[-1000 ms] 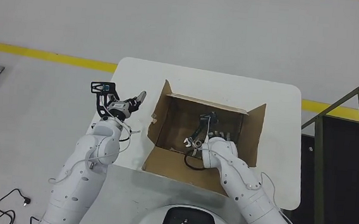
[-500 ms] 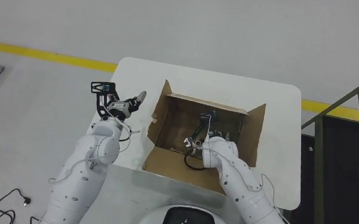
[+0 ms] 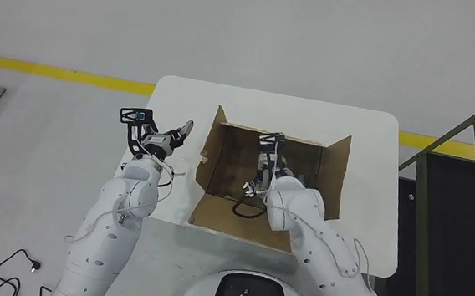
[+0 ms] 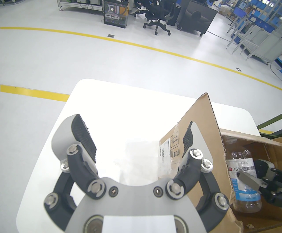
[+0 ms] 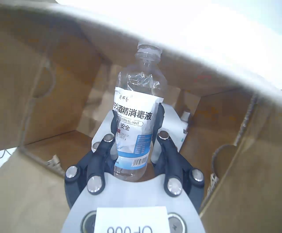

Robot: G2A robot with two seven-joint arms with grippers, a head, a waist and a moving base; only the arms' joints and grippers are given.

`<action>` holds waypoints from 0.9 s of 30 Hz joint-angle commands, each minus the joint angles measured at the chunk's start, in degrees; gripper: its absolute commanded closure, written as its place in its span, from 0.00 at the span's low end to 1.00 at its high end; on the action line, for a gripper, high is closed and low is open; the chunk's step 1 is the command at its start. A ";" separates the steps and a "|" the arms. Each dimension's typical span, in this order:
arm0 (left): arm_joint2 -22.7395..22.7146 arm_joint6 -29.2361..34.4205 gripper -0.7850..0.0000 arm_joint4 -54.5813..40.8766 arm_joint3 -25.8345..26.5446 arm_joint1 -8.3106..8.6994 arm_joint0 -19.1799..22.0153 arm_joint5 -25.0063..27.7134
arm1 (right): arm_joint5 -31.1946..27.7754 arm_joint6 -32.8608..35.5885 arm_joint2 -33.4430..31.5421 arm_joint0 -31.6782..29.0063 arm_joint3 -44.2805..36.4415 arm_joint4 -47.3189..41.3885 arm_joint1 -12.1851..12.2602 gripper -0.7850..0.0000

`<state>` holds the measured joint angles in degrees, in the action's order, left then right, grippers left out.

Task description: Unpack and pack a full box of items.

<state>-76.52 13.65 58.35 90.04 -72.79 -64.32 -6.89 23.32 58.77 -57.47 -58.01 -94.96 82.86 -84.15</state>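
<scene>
An open cardboard box (image 3: 210, 150) stands on the white table (image 3: 183, 98). Inside it my right gripper (image 3: 262, 182) is shut on a clear plastic bottle (image 5: 137, 97) with a white and blue label, held around its lower half, neck pointing at the far wall. The left wrist view shows the same bottle (image 4: 240, 174) past the box's raised flap (image 4: 198, 123), with the right gripper (image 4: 260, 179) on it. My left gripper (image 4: 136, 141) hangs open above bare table to the left of the box, holding nothing; from above it (image 3: 180, 132) is level with the flap.
A small white container (image 5: 184, 130) leans in a far corner of the box, behind the bottle. The box's left and right flaps stand up. A green metal rack (image 3: 462, 166) stands off the table's right edge. Bare table lies left of and behind the box.
The right arm has shifted toward the box's far wall and risen a little with the bottle in its grip. The left arm has not moved.
</scene>
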 commanded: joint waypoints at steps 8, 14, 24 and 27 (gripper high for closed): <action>0.00 0.00 0.00 0.00 0.00 0.00 0.00 0.00 | -2.85 4.22 -5.22 -5.71 -15.13 2.63 0.93 1.00; 0.00 0.00 0.00 0.00 0.00 0.00 0.00 0.00 | -4.98 5.81 -10.29 -10.35 -22.81 2.01 1.56 1.00; 0.00 0.00 0.00 0.00 0.00 0.00 0.00 0.00 | -5.50 5.02 -12.39 -12.30 -25.63 0.19 1.70 1.00; 0.00 0.00 0.00 0.00 0.00 0.00 0.00 0.00 | -5.50 5.02 -12.39 -12.30 -25.63 0.19 1.70 1.00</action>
<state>-76.52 13.65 58.35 90.04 -72.79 -64.32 -6.89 17.82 63.79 -69.86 -70.31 -120.58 83.06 -82.45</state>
